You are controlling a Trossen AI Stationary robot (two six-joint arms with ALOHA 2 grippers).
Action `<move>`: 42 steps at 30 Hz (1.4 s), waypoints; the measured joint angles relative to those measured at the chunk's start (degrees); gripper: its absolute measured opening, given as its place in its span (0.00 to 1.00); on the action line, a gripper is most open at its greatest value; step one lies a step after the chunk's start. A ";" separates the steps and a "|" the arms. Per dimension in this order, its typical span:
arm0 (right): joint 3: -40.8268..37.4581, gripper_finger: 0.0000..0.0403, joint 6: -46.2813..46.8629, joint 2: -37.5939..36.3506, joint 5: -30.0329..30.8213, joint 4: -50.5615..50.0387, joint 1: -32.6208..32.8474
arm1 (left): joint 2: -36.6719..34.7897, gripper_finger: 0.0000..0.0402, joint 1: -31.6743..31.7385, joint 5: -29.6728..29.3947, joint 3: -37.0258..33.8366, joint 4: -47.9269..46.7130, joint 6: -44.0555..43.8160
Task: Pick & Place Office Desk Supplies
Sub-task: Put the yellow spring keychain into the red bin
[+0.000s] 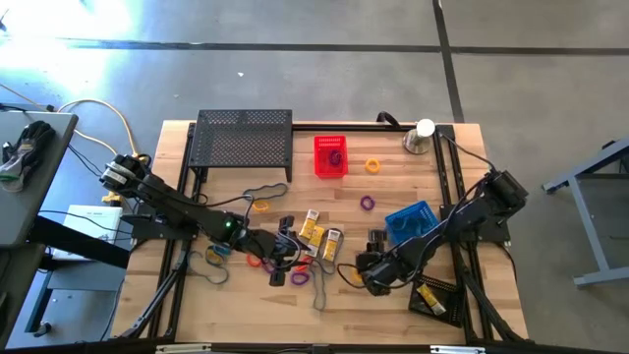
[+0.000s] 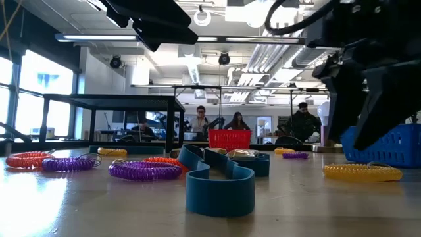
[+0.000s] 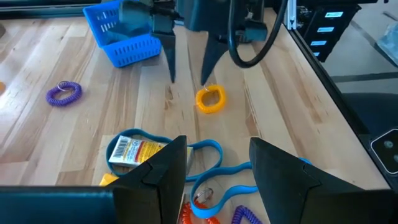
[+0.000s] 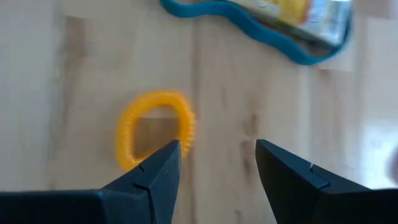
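A small yellow coil loop [image 4: 155, 130] lies flat on the wooden table, also seen in the left wrist view [image 3: 210, 99] and the low view [image 2: 362, 172]. My right gripper [image 4: 217, 158] hangs open just above it, pointing steeply down, one fingertip over the loop's edge; I cannot tell whether it touches. My left gripper [image 3: 217, 158] stays open over a blue band [image 3: 208, 152] and a yellow-and-white box [image 3: 134, 151], with nothing between its fingers. More coil loops, purple [image 2: 145, 170] and orange [image 2: 29, 159], lie around it.
A blue basket [image 1: 411, 221] stands just behind my right gripper [image 1: 366, 282], a red basket [image 1: 330, 155] farther back. The black mesh shelf [image 1: 244, 138] is at the back left, the silver dome [image 1: 421, 138] at the back right. Three boxes [image 1: 322, 236] lie mid-table.
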 joint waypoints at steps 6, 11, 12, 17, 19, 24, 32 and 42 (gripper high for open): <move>-0.09 0.49 -0.39 2.24 -4.36 2.50 -1.70 | 0.00 0.42 0.00 0.00 0.07 -0.02 -0.07; -0.14 0.49 -0.52 3.25 -4.73 4.01 -1.74 | 0.00 0.42 0.00 0.00 0.07 -0.11 -0.10; -0.17 0.49 -0.51 3.47 -4.75 4.12 -1.75 | 0.00 0.42 0.00 -0.01 0.07 -0.11 -0.11; 0.08 0.49 -0.29 5.92 -7.68 5.29 -3.00 | 0.00 0.42 0.00 0.00 0.07 -0.09 0.31; 0.15 0.47 -0.42 6.85 -9.14 4.93 -3.69 | 0.00 0.42 0.00 -0.07 0.07 -0.04 1.07; 0.42 0.34 -1.01 8.68 -11.75 4.84 -5.04 | 0.00 0.42 0.00 -0.09 0.07 0.01 1.22; 0.08 0.03 -2.13 8.12 -8.44 4.51 -5.36 | 0.00 0.42 0.00 -0.10 0.07 0.00 -0.04; 4.33 0.01 -4.99 3.27 10.30 -5.51 -5.92 | 0.00 0.42 0.00 -0.20 0.07 0.02 0.47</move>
